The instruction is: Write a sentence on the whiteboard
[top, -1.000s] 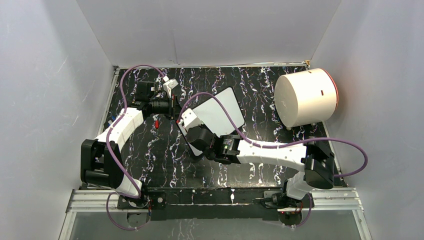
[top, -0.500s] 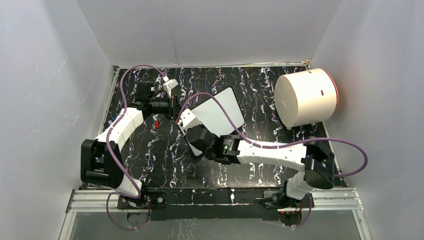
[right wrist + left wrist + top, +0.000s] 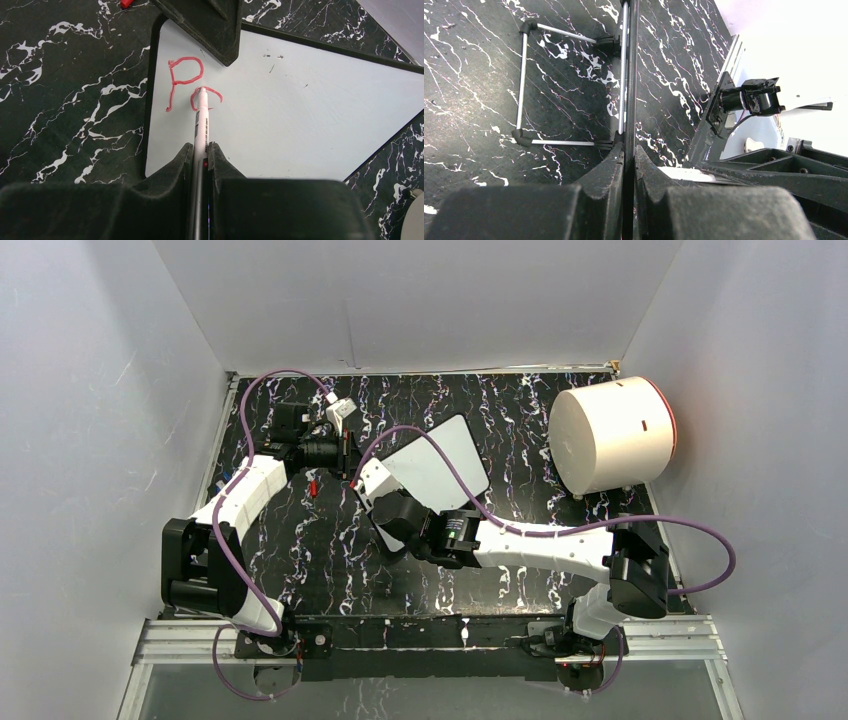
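From above, we see the whiteboard [image 3: 445,465] mid-way on the table [image 3: 330,560]. Left wrist: our left gripper [image 3: 629,150] pinches its edge. Right wrist: our right gripper [image 3: 200,150] clamps the marker [image 3: 201,120], tip on the unfinished second letter; the free board stretches rightwards.

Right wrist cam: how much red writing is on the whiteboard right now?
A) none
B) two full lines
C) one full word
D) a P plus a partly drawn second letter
D: on the whiteboard the red writing is just a P and an unfinished loop beside it, and the marker in the right claw has its tip on that loop.
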